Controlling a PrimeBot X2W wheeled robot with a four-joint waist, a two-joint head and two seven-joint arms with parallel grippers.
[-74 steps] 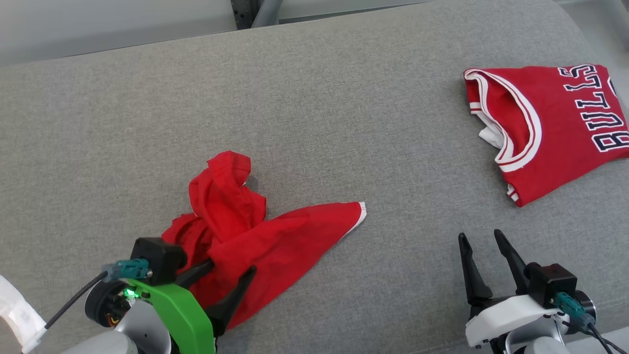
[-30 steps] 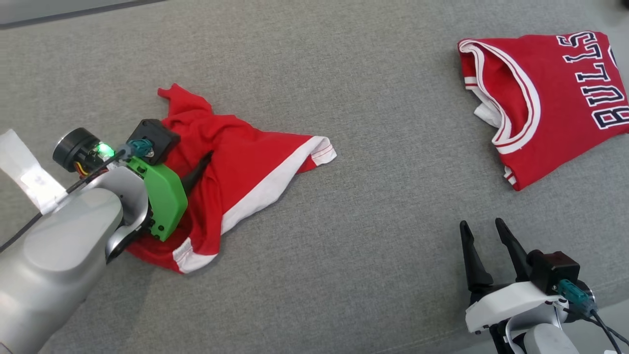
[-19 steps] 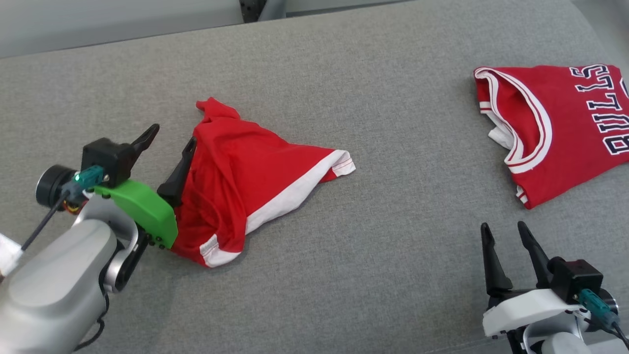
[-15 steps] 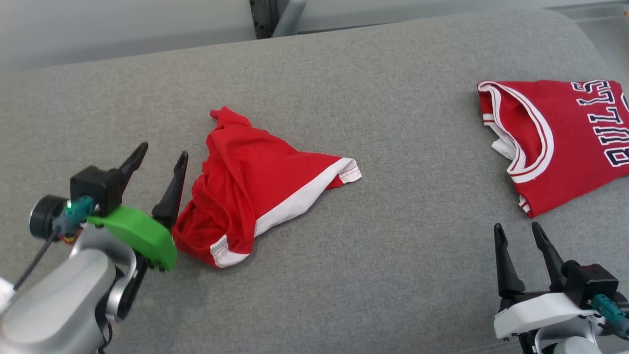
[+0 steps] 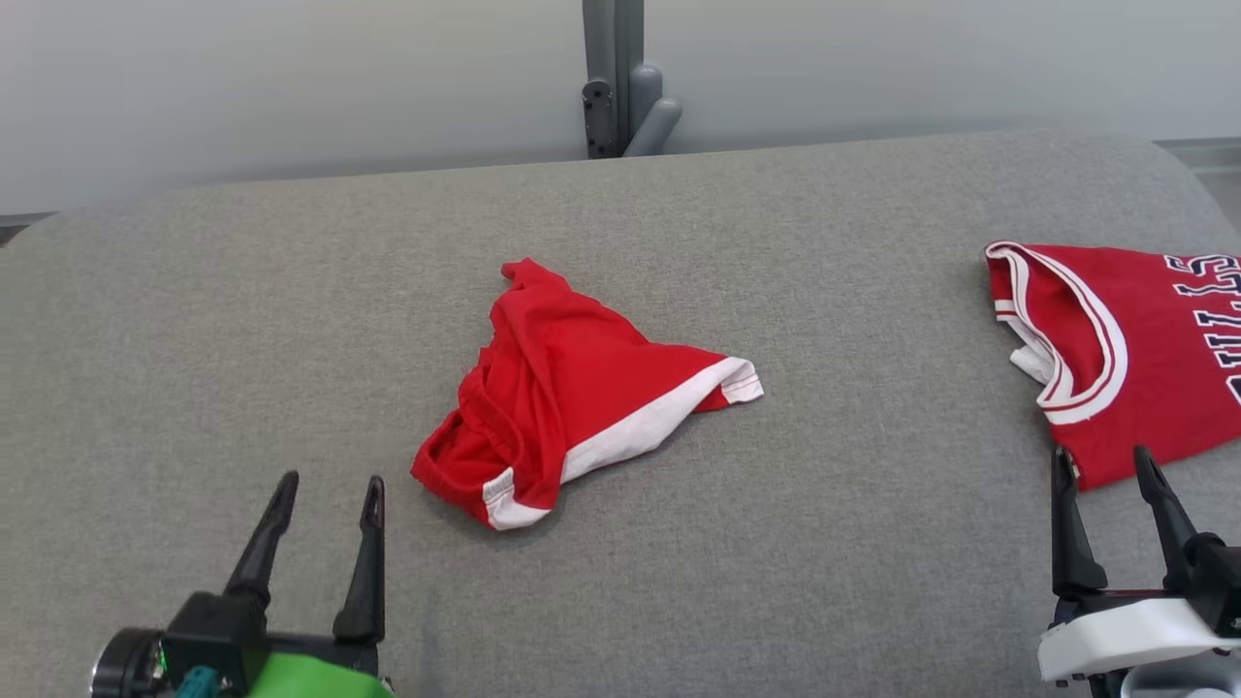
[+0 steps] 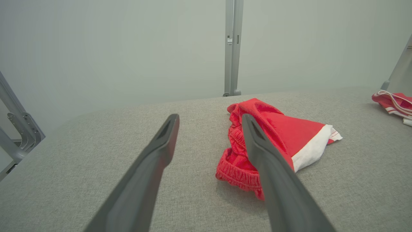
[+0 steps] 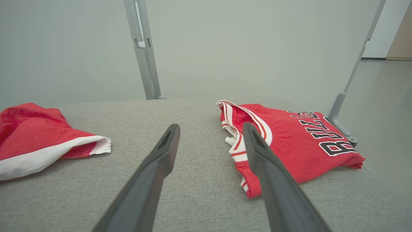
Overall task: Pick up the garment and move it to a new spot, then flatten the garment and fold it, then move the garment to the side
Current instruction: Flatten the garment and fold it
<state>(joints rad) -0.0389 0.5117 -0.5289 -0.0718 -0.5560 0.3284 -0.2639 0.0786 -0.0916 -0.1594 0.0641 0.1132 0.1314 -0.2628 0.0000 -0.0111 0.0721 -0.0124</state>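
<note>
The garment (image 5: 572, 388), red with a white hem band, lies crumpled in a heap in the middle of the grey padded surface (image 5: 242, 310). My left gripper (image 5: 331, 482) is open and holds nothing, near the lower left, a short way short of the garment's elastic waistband. In the left wrist view the garment (image 6: 280, 129) sits just beyond and right of the left gripper (image 6: 210, 117). My right gripper (image 5: 1103, 454) stands open at the lower right with nothing between its fingers. The right wrist view has the garment (image 7: 29, 135) far to the left of the right gripper (image 7: 211, 126).
A folded red jersey (image 5: 1134, 368) with white trim and dark lettering lies at the right edge, just ahead of my right gripper; it shows as the jersey (image 7: 289, 138) in the right wrist view. A grey metal post (image 5: 611, 78) rises behind the surface's far edge.
My left gripper drew back toward the near edge. The garment stays in a heap. The head camera tilted up, shifting the whole picture.
</note>
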